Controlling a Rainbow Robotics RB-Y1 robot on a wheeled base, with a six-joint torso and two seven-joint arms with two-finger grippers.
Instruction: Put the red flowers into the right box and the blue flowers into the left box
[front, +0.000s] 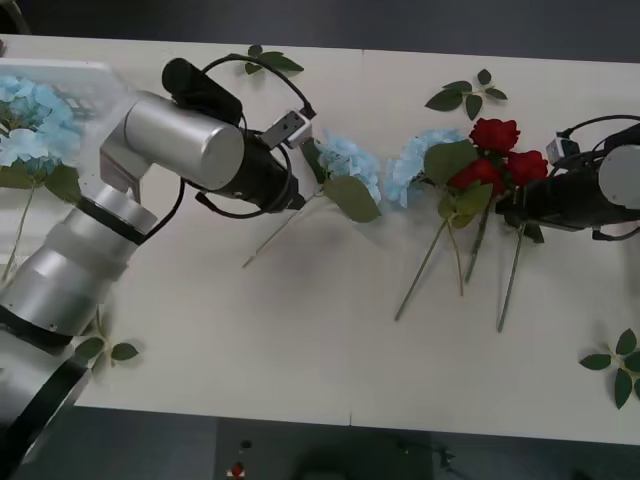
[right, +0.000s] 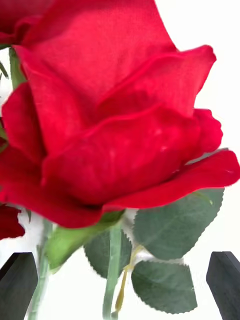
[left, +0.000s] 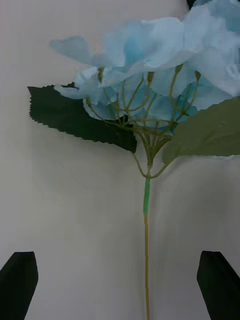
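Observation:
Three red flowers (front: 497, 152) lie bunched at the table's right, stems toward me. My right gripper (right: 120, 260) is open just right of them, with one rose head (right: 115, 115) close ahead and its stem (right: 113, 270) between the black fingers. A blue flower (front: 348, 168) lies at the centre, a second one (front: 409, 166) beside the roses. My left gripper (left: 120, 260) is open over the first one's stem (left: 146, 240). The left box (front: 95, 75) at the far left holds more blue flowers (front: 32, 122). The right box is out of view.
Loose leaf sprigs lie at the back centre (front: 266, 61), back right (front: 466, 95), front right (front: 616, 366) and front left (front: 106, 350). The left arm (front: 190, 140) reaches across the table's left half. The table's front edge (front: 350, 425) runs close below.

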